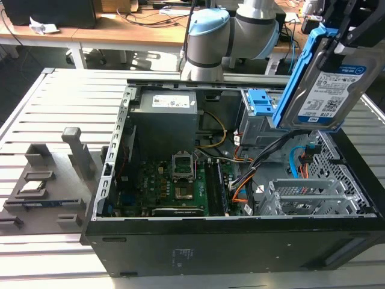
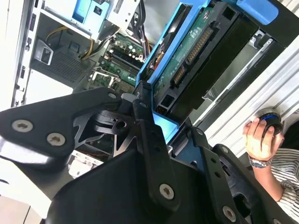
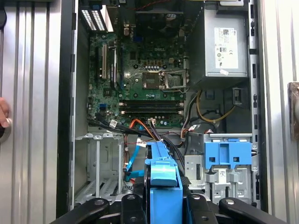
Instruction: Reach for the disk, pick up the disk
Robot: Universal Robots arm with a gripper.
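The disk (image 1: 322, 90) is a silver-grey hard drive with a white-and-blue label in a blue carrier frame. It hangs tilted above the open computer case (image 1: 240, 241), at the exterior view's upper right. My gripper (image 1: 346, 27) is shut on its upper end. In the second wrist view the disk (image 2: 196, 51) shows its green circuit board, with the black fingers (image 2: 140, 109) of my gripper (image 2: 166, 122) clamped on the blue frame. The first wrist view looks down the disk's blue edge (image 3: 163, 179) between the fingers of my gripper (image 3: 163, 201).
Below lie the motherboard (image 1: 180, 183), the grey power supply (image 1: 165, 117), cables and a blue caddy (image 1: 261, 102) in the drive bay. A grey fixture (image 1: 48, 192) with a small silver chip (image 1: 34, 186) sits at the exterior view's left. A person's hand (image 2: 259, 137) rests on the slatted table (image 1: 36, 108).
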